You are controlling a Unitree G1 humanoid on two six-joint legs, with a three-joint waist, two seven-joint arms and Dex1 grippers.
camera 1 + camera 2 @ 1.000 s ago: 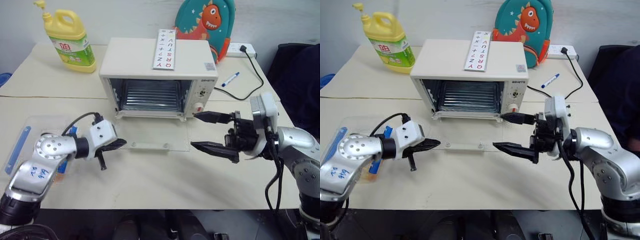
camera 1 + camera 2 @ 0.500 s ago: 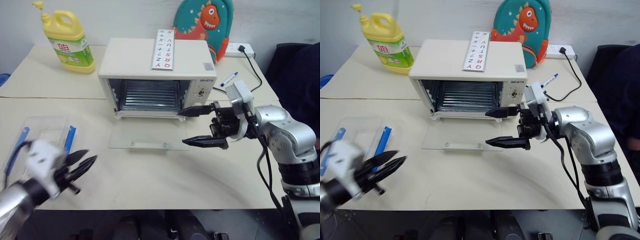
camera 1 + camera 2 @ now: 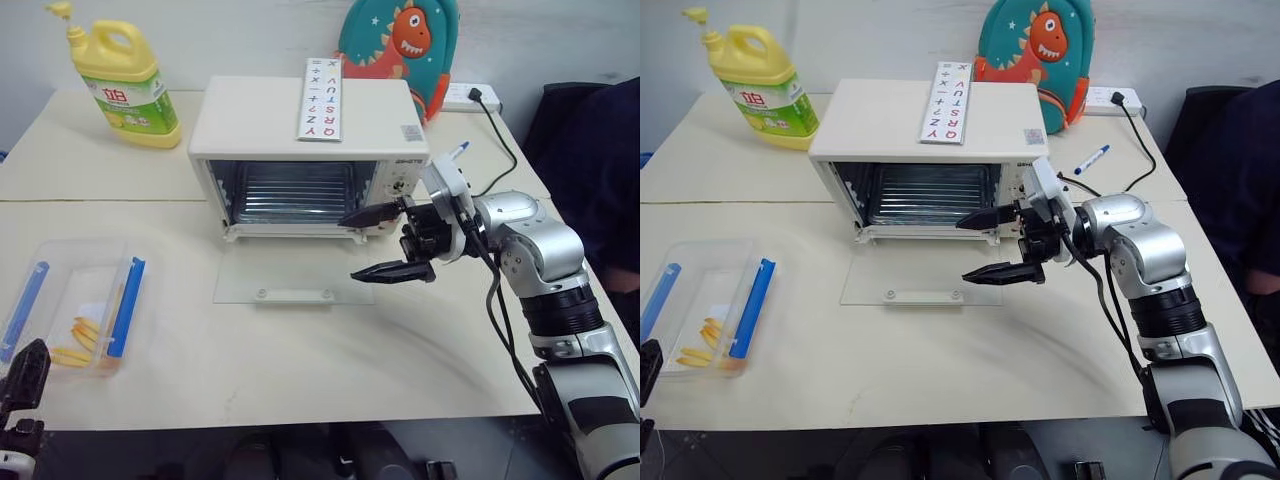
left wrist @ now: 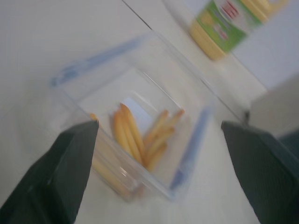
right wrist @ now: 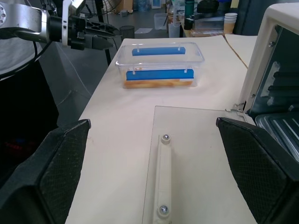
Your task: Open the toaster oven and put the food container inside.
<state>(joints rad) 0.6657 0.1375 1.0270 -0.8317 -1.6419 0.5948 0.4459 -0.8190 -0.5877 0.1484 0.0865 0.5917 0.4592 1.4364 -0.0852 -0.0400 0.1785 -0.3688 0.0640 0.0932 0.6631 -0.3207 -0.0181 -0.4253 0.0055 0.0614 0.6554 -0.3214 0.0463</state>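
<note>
Withdrawn from the oven door, left gripper point(image 4: 154, 182) gapes beside the food container point(image 3: 75, 315); right gripper point(image 3: 385, 242) open.

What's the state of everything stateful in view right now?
toaster oven: door dropped flat on the table, wire rack bare.
food container: on the table, outside the oven, no lid, fries inside.
left gripper: fingers open, holding nothing.
right gripper: fingers open, holding nothing, over the door's right end.
detergent bottle: upright, capped.
marker pen: capped, lying flat.
</note>
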